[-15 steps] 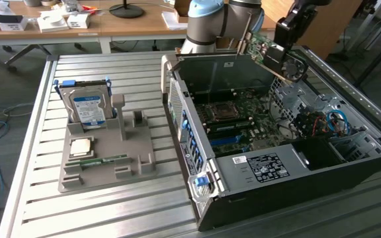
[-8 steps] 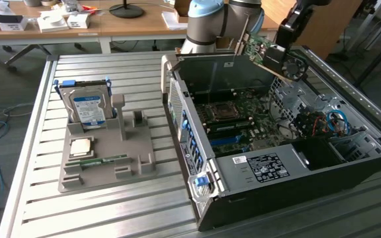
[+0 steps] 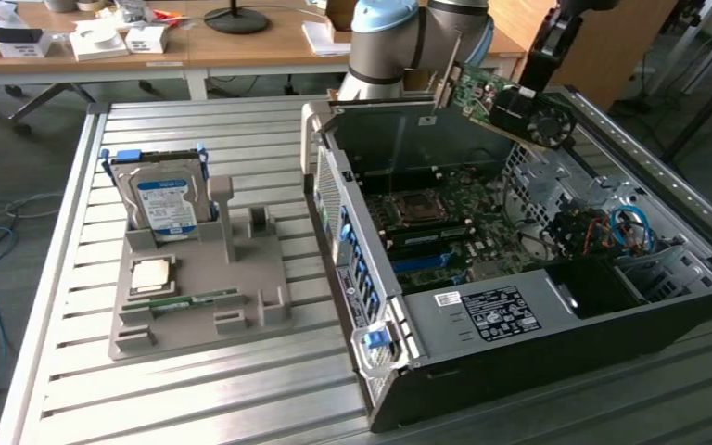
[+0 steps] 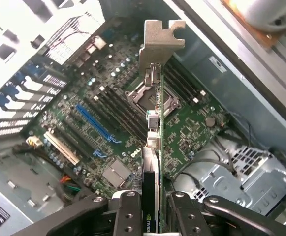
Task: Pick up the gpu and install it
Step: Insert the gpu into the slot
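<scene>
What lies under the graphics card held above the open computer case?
The motherboard, with its processor socket, memory slots and a blue slot. The graphics card, clamped in the end effector, covers a thin strip of board beneath its edge.

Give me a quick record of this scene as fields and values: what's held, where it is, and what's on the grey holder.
gripper: shut on the gpu
gpu position: in the air, tilted, over the open computer case, not seated in a slot
beneath the gpu: motherboard
bracket: at the card's end away from the gripper
grey holder: hard drive standing upright
</scene>
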Robot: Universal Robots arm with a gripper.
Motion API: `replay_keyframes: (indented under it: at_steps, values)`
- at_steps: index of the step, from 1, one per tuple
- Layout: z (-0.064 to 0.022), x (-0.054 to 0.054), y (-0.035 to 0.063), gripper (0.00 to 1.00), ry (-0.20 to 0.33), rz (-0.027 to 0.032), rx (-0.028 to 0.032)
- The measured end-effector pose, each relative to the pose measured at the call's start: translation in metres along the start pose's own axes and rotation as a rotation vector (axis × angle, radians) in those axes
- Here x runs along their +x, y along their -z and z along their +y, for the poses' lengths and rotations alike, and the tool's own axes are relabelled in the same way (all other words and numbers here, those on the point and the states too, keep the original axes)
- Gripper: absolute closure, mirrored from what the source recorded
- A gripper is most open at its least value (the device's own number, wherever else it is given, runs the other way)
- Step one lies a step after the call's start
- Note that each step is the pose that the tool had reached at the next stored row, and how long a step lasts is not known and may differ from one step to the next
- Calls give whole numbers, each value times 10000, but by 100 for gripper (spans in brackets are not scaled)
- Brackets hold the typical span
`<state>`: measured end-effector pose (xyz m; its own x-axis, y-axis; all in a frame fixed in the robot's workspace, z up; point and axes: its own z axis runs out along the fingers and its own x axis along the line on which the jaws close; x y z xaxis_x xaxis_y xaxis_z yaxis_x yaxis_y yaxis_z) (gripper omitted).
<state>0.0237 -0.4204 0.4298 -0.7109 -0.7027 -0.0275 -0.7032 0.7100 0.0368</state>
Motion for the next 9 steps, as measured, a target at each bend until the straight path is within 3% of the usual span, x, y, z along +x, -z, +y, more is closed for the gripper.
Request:
replay_keyframes:
  at_steps: [9]
  values:
    - [0,0,0,73,1445,53,-39]
